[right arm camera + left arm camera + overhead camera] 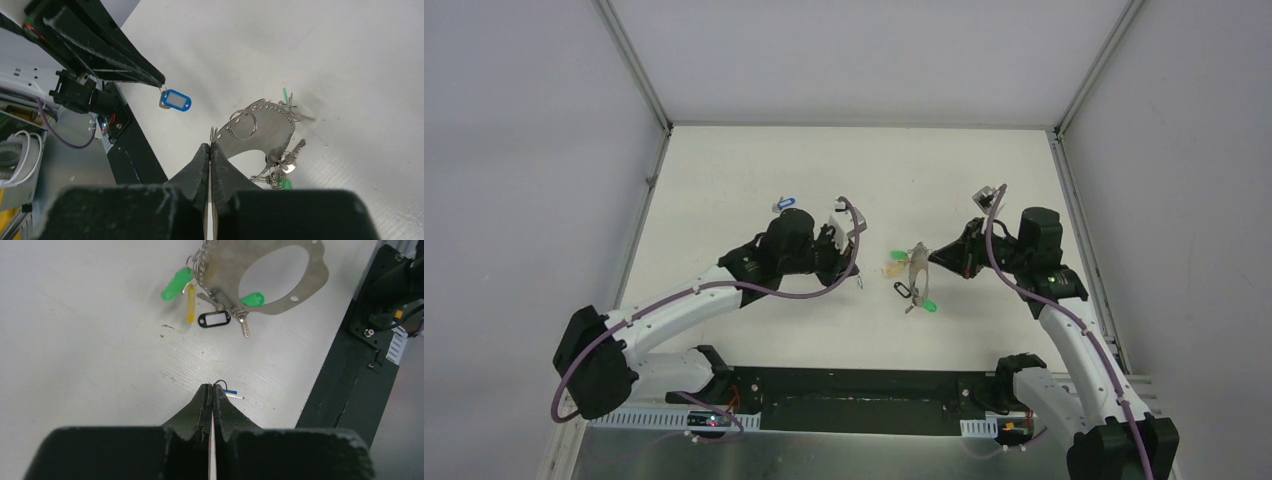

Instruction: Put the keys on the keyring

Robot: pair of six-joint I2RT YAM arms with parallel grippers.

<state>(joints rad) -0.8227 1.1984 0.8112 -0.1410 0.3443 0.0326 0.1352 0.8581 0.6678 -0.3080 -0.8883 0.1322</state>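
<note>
The left pincer (212,386) clamped the blue key (175,100), the right pincer (210,145) the keyring (272,131) rim; the key wanted slow feeding into the split ring (242,125) just ahead of the right pincer.

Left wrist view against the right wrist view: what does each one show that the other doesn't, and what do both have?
Left wrist only: the yellow tag and black tag, plus the keyring's whole opening. Right wrist only: the blue-tagged key dangling whole from the shut left gripper, and the right gripper shut on the keyring's rim. Both: the keyring, a green tag, silver keys.
</note>
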